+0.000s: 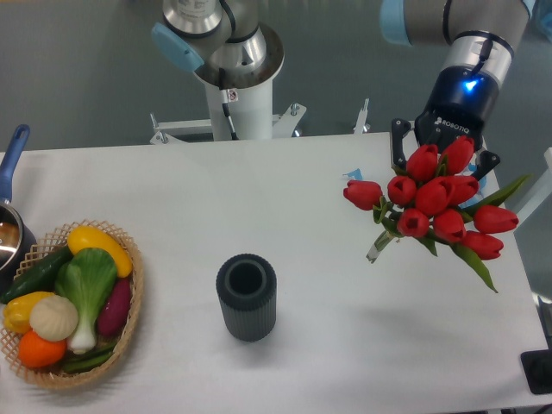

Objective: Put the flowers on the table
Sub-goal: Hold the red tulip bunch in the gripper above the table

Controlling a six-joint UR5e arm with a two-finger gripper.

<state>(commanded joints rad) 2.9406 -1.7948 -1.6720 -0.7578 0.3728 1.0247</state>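
The flowers (435, 203), a bunch of red tulips with green leaves, hang at the right side of the white table (328, 198), their stem end pointing down-left toward the tabletop. My gripper (442, 168) reaches in nearly level from right behind the blooms. Its dark fingers (398, 145) show on either side of the bunch and close on it, while the fingertips are hidden by the tulip heads. The bunch looks lifted off the surface and tilted.
A dark ribbed cylinder (247, 296) stands upright near the table's middle front. A wicker basket (129, 319) with vegetables sits at the front left, with a blue-handled pot (10, 226) behind it. The robot base (235, 95) stands at the back edge.
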